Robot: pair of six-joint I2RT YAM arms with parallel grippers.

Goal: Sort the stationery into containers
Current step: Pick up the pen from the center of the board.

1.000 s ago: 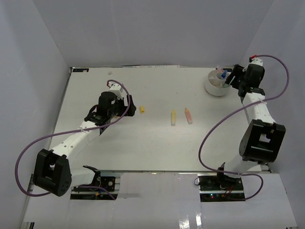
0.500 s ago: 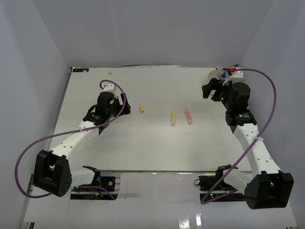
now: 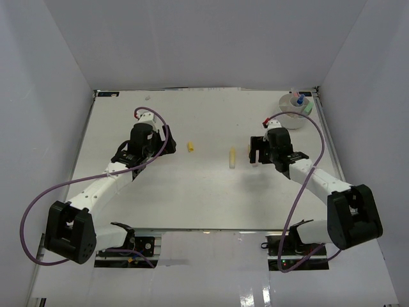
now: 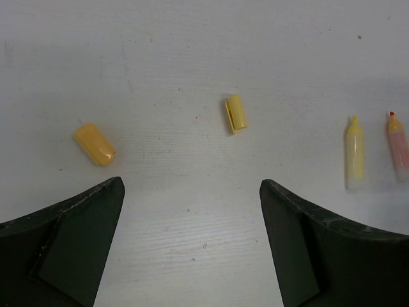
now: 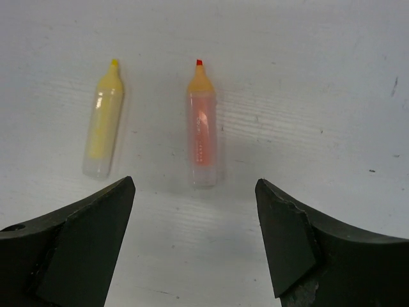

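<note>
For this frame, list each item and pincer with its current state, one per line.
Left pincer: open, empty, above the table.
Right pincer: open, empty, over the orange highlighter.
Orange highlighter: uncapped, lying flat on the table.
Yellow highlighter: uncapped, lying flat, beside the orange one.
Yellow cap: loose on the table.
Orange cap: loose on the table.
White tub: upright, several items inside.

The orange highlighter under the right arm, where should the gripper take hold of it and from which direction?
Grip the orange highlighter across the middle of its straight barrel, coming straight down from above. It lies flat on the table, and the right gripper already stands open just short of its blunt end. The barrel's sides are parallel; the tapered tip would slip. The yellow highlighter lies apart, leaving finger room.
</note>
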